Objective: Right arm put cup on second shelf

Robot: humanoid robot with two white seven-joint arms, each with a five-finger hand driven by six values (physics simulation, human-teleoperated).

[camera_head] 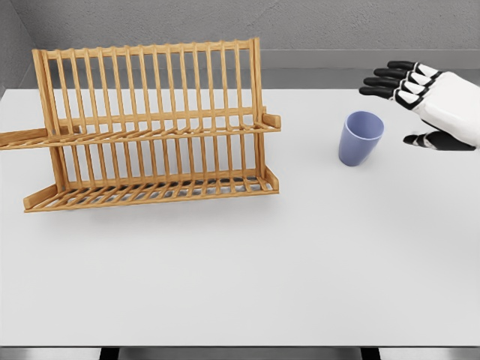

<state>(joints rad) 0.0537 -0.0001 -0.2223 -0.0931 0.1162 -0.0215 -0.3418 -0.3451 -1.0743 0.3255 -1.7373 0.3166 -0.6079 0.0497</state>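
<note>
Grey walls stand behind the wide white tabletop [315, 255] that fills my head view. On it, right of centre, the small lavender-blue tapered plastic-looking cup [361, 138] stands upright with its mouth open, well apart from the two-tier slatted wooden dish rack [154, 124] at the left. I judge the cup light, rigid and smooth-walled, so a little slippery; I would wrap its side around the middle, thumb opposite fingers, not pinch the rim. My right hand [435, 101] hovers just beside the cup on its right, not touching it, palm turned toward it, black-tipped fingers [386, 82] spread wide above, thumb below, holding nothing. My left arm is not in view.
</note>
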